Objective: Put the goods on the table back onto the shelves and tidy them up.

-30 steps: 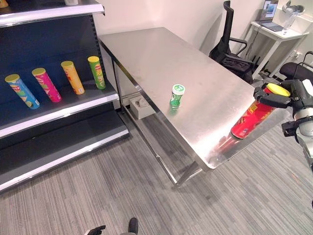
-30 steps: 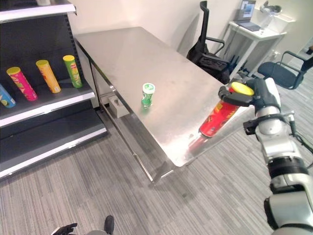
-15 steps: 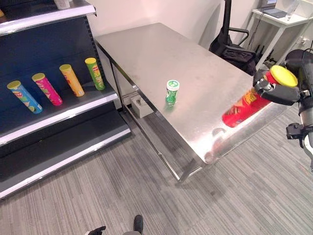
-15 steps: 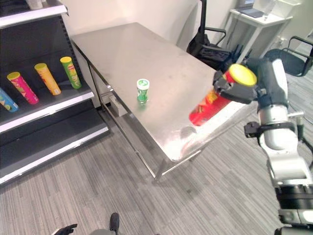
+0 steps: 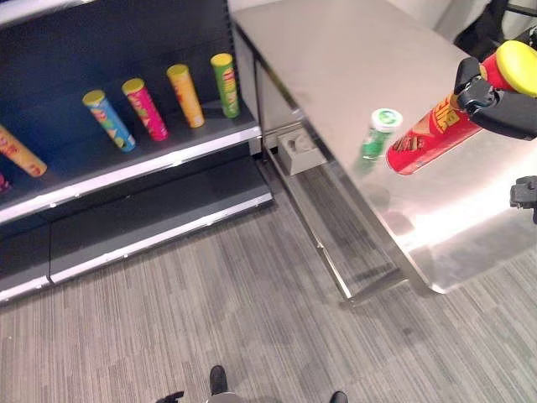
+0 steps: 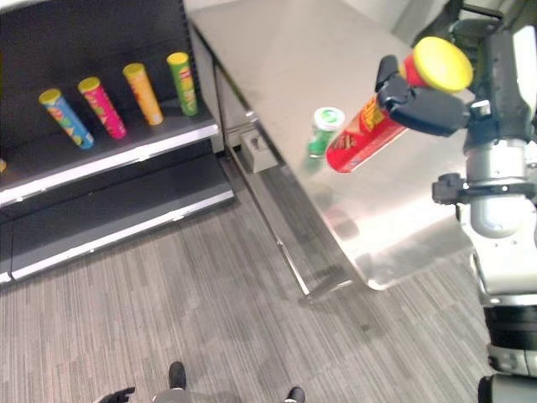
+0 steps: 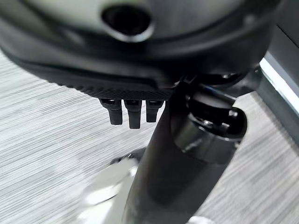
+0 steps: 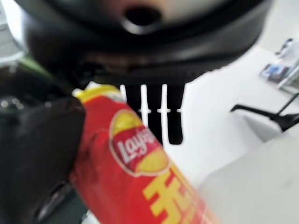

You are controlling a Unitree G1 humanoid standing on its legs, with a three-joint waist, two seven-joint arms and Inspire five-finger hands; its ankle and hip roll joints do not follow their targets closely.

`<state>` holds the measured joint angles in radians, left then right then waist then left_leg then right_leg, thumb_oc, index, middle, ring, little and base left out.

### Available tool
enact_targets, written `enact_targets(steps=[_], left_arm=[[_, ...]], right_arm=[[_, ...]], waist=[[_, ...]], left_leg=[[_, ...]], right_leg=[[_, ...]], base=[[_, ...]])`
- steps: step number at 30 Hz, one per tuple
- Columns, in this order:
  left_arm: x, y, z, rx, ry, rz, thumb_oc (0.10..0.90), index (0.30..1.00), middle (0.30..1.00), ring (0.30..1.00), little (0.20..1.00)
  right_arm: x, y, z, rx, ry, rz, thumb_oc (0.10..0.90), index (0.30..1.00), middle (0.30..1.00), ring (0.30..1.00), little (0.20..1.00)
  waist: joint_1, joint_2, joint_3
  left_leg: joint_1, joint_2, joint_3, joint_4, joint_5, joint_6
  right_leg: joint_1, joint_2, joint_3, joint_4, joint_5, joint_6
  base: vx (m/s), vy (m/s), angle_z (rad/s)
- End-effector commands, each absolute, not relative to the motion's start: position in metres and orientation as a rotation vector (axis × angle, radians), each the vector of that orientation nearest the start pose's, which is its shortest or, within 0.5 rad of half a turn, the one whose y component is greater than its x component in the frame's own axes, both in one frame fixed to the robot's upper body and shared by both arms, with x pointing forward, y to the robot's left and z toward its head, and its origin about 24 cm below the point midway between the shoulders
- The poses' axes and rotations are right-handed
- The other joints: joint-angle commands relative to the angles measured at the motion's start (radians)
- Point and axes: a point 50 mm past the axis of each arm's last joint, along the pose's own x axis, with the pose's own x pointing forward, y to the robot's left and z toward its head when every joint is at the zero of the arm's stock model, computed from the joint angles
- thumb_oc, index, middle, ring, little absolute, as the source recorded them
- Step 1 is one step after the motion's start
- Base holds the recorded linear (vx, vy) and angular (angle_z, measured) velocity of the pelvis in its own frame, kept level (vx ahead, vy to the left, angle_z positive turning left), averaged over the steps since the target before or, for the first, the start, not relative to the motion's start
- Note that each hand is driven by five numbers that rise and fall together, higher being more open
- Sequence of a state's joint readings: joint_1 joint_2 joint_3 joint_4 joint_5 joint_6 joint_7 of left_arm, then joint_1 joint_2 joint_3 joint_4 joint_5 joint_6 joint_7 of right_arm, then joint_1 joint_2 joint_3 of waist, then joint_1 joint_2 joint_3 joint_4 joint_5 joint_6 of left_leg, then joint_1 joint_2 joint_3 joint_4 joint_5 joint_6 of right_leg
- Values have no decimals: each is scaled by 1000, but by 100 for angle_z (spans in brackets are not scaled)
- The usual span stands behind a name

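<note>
My right hand (image 5: 502,111) is shut on a red chip can (image 5: 432,133) with a yellow lid, carrying it tilted in the air above the steel table (image 5: 336,42). In the right wrist view the red can (image 8: 140,177) lies between the thumb (image 8: 37,149) and the fingers (image 8: 159,116). A small green can (image 5: 379,133) stands upright on the table close to the red can's base. Blue (image 5: 109,120), pink (image 5: 144,108), orange (image 5: 185,95) and green (image 5: 225,84) cans stand on the dark shelf board (image 5: 151,159). My left hand (image 7: 133,114) hangs relaxed over the carpet.
Another orange can (image 5: 21,151) stands at the shelf's far left. A lower shelf board (image 5: 143,227) sits near the floor. A grey box (image 5: 299,149) rests under the table by the shelf. Grey carpet spreads between shelf and table.
The camera has swung left toward the shelves. My right hand has lifted the red can off the table edge and carried it up, nearer the green can.
</note>
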<state>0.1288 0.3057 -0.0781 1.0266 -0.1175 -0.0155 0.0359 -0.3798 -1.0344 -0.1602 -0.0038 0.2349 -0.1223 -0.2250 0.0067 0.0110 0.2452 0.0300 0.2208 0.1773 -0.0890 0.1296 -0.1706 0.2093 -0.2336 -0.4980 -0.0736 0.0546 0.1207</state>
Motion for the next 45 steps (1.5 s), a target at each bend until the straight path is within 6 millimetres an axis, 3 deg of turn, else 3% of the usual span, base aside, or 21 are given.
enact_targets(steps=[1, 3, 4, 7, 9, 12, 15, 17, 20, 24, 26, 28, 30, 33, 36, 39, 41, 42, 43, 44, 45], left_arm=[[101, 260, -143, 319, 1068, 117, 800, 900, 900, 900, 900], [102, 265, -141, 332, 1061, 125, 800, 900, 900, 900, 900], [101, 276, -138, 339, 1060, 165, 800, 900, 900, 900, 900], [99, 286, -135, 358, 1070, 200, 800, 900, 900, 900, 900], [105, 289, -131, 365, 1047, 202, 800, 900, 900, 900, 900], [104, 293, -130, 359, 1047, 209, 800, 900, 900, 900, 900], [108, 292, -130, 337, 1041, 223, 800, 900, 900, 900, 900], [113, 287, -129, 322, 1023, 213, 800, 900, 900, 900, 900], [116, 276, -131, 297, 998, 192, 800, 900, 900, 900, 900], [118, 261, -133, 230, 974, 176, 800, 900, 900, 900, 900], [120, 252, -134, 183, 959, 179, 800, 900, 900, 900, 900], [117, 254, -134, 199, 971, 184, 800, 900, 900, 900, 900], [118, 260, -134, 215, 981, 222, 800, 900, 900, 900, 900], [119, 263, -133, 235, 976, 231, 800, 900, 900, 900, 900], [118, 264, -133, 264, 982, 218, 800, 900, 900, 900, 900], [116, 258, -136, 292, 1001, 167, 800, 900, 900, 900, 900], [119, 261, -135, 336, 1004, 135, 800, 900, 900, 900, 900], [121, 264, -133, 373, 996, 124, 800, 900, 900, 900, 900], [125, 271, -128, 395, 981, 127, 800, 900, 900, 900, 900], [125, 271, -128, 395, 981, 127, 800, 900, 900, 900, 900], [129, 280, -123, 396, 965, 165, 800, 900, 900, 900, 900]], right_arm=[[237, -281, 344, -750, -1027, -360, 400, 300, 300, 300, 300], [238, -278, 342, -757, -1029, -355, 400, 300, 300, 300, 300], [240, -271, 343, -746, -1047, -337, 400, 300, 300, 300, 300], [241, -267, 343, -727, -1057, -325, 400, 300, 300, 300, 300], [237, -266, 344, -737, -1067, -312, 400, 300, 300, 300, 300], [235, -265, 348, -737, -1083, -298, 400, 300, 300, 300, 300], [238, -259, 345, -741, -1078, -254, 400, 300, 300, 300, 300], [243, -255, 343, -761, -1058, -228, 400, 300, 300, 300, 300], [249, -245, 336, -723, -1040, -149, 400, 300, 300, 300, 300], [254, -228, 322, -748, -1004, -51, 400, 300, 300, 300, 300], [263, -216, 302, -798, -924, 35, 400, 300, 300, 300, 300], [270, -205, 286, -768, -876, 103, 400, 300, 300, 300, 300], [276, -204, 273, -751, -826, 115, 400, 300, 300, 300, 300], [277, -208, 261, -750, -778, 106, 400, 300, 300, 300, 300], [276, -215, 250, -761, -730, 89, 400, 300, 300, 300, 300], [276, -214, 245, -772, -709, 94, 400, 300, 300, 300, 300], [278, -215, 241, -777, -689, 79, 400, 300, 300, 300, 300], [280, -211, 238, -762, -685, 87, 400, 300, 300, 300, 300], [282, -202, 241, -759, -707, 105, 400, 300, 300, 300, 300], [283, -202, 241, -759, -708, 105, 400, 300, 300, 300, 300], [284, -197, 242, -740, -724, 106, 400, 300, 300, 300, 300]], waist=[[52, -28, -131], [59, -44, -131], [71, -45, -125], [67, -47, -113], [45, -47, -94], [28, -44, -86], [14, -58, -68], [7, -68, -57], [15, -82, -74], [28, -82, -56], [33, -80, -39], [42, -71, -46], [41, -63, -48], [38, -49, -51], [39, -19, -75], [44, 7, -108], [46, -5, -116], [50, -14, -115], [53, -20, -103], [54, -22, -106], [55, -16, -96]], left_leg=[[-46, 68, 26, 81, -76, -21], [-52, 21, 29, 83, -101, 6], [-27, -25, 35, 53, -134, 30], [-8, -65, 48, 12, -128, 56], [-9, -94, 39, 4, -114, 80], [7, -123, 15, 2, -113, 95], [16, -163, -23, 5, -117, 106], [24, -190, -48, 11, -130, 113], [12, -218, -79, 59, -163, 118], [-61, -216, -76, 268, -229, 90], [-142, -170, -45, 382, -224, 59], [-141, -119, -62, 297, -182, 66], [-140, 4, -89, 140, -44, 43], [-168, 117, -61, 10, 39, 10], [-198, 171, -42, 2, 85, -35], [-183, 134, -35, 14, 76, -49], [-182, 89, -18, 61, 40, -34], [-181, 55, -5, 93, 6, -5], [-159, 0, 20, 106, -33, 42], [-162, -2, 22, 105, -31, 44], [-147, -40, 46, 94, -49, 75]], right_leg=[[-89, -157, -24, 48, 44, 116], [-108, -214, -27, 86, 77, 127], [-138, -268, -34, 155, 134, 136], [-183, -271, 6, 242, 119, 127], [-240, -182, 100, 273, 66, 84], [-264, -26, 163, 240, -42, 39], [-310, 119, 250, 200, -66, 14], [-320, 170, 318, 171, -64, -2], [-260, 176, 339, 81, -29, -5], [-205, 158, 291, 43, -30, -13], [-160, 140, 247, 18, -51, -24], [-150, 133, 246, 13, -58, -17], [-158, 109, 239, 26, -87, -3], [-144, 79, 231, 39, -134, 19], [-98, 44, 217, 46, -154, 46], [-52, -22, 216, 59, -142, 78], [-53, -89, 224, 104, -112, 96], [-72, -129, 231, 148, -77, 100], [-127, -189, 250, 248, 18, 84], [-132, -191, 253, 247, 22, 85], [-180, -217, 227, 310, 75, 67]], base=[[93, 739, 94], [88, 505, 89], [85, 272, 54], [27, 327, -2], [5, 275, 6], [101, 142, 39], [78, 57, 39], [105, 13, 49], [150, -84, 10], [83, -85, 45], [72, 30, 73], [169, 176, 63], [187, 289, 19], [196, 297, 13], [309, 390, -10], [356, 471, -4], [258, 418, -3], [246, 535, -13], [160, 410, -18], [160, 526, -9], [64, 256, 9]])
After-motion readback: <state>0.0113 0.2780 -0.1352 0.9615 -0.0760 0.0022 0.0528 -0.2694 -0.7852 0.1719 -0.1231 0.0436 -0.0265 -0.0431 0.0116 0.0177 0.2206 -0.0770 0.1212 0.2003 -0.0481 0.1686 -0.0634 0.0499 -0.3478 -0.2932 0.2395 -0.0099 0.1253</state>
